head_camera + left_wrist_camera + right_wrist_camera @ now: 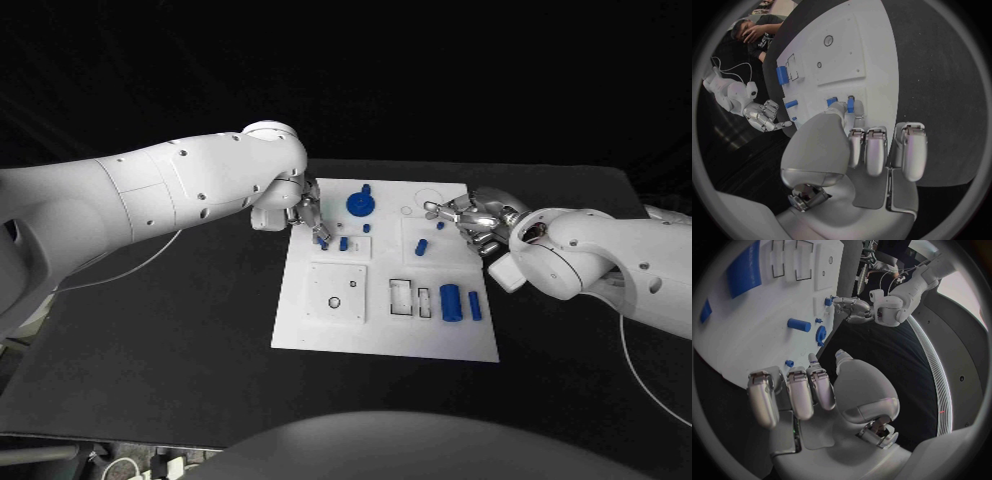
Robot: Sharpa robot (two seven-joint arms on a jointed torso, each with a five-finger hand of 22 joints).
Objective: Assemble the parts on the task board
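Now my left hand [300,212] hovers at the task board's [346,335] left edge, fingertips close together over two small upright blue pegs [849,104] just beyond them; whether it pinches one I cannot tell. My right hand [473,220], fingers loosely curled and empty, waits farther off. The left wrist view shows the pegs right at my fingertips, which the head view blurs.

both hands [306,212] [473,218] crowd the task board's [387,340] far end; near half open.
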